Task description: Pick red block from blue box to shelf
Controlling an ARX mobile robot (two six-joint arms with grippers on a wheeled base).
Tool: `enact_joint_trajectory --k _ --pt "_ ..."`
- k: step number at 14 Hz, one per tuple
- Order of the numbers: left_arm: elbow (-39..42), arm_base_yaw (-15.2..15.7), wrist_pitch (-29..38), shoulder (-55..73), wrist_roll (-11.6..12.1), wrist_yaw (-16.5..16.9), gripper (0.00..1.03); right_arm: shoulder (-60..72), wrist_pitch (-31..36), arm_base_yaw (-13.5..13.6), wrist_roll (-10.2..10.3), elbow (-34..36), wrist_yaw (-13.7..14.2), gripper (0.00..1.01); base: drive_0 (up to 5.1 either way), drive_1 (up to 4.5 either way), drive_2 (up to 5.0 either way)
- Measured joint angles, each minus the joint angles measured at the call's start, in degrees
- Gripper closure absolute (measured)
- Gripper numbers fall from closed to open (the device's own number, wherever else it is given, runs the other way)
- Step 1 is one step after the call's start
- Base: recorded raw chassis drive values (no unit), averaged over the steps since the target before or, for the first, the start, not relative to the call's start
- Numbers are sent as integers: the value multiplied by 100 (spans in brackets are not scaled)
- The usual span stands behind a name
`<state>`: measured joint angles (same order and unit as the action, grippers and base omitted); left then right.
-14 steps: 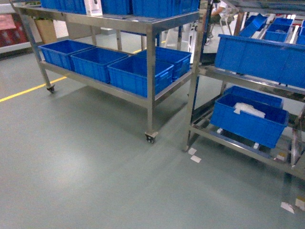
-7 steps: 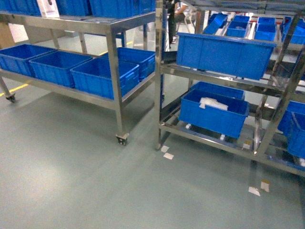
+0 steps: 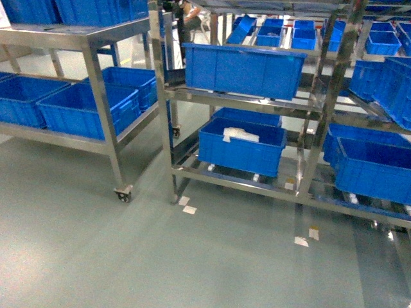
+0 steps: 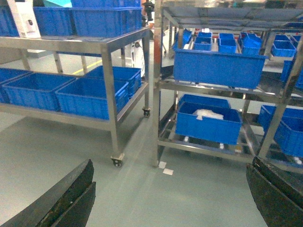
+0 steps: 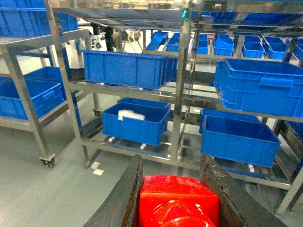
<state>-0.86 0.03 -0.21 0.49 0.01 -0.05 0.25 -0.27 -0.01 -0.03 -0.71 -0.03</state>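
Observation:
The red block (image 5: 179, 201), glossy with a round stud, sits clamped between the two black fingers of my right gripper (image 5: 173, 163), which is shut on it. Ahead stands the shelf (image 5: 182, 94), a rack of shiny steel posts and rails, also seen in the head view (image 3: 166, 96) and the left wrist view (image 4: 157, 94). My left gripper (image 4: 171, 165) is open, its dark fingers (image 4: 71, 194) wide apart over bare floor with nothing between them. Neither gripper appears in the head view. Blue boxes are in view.
Bright blue ribbed crates (image 3: 243, 67) fill the rack tiers; one low crate (image 3: 241, 146) holds a white bag. A second wheeled steel rack (image 3: 96, 70) with crates stands on the left, its caster (image 3: 123, 194) on the grey floor. Paper scraps (image 3: 189, 208) lie near the posts.
The head view has swung to the right: the left rack slid toward the left edge and the crate-filled rack moved to the middle of the view.

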Motion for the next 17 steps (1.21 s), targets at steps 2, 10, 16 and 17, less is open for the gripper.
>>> enact_joint_trajectory --k 2,10,16,17 --pt "0 0 0 0 0 0 5 0 2 0 0 0 0 72 -155 -155 -155" --pt "0 0 0 0 2 0 5 0 2 0 2 0 0 72 -155 -155 -155" --pt "0 0 0 0 0 0 5 0 2 0 2 0 0 72 -155 -155 -155" --pt "0 0 0 0 0 0 5 0 0 0 0 0 0 72 -155 -155 -155"
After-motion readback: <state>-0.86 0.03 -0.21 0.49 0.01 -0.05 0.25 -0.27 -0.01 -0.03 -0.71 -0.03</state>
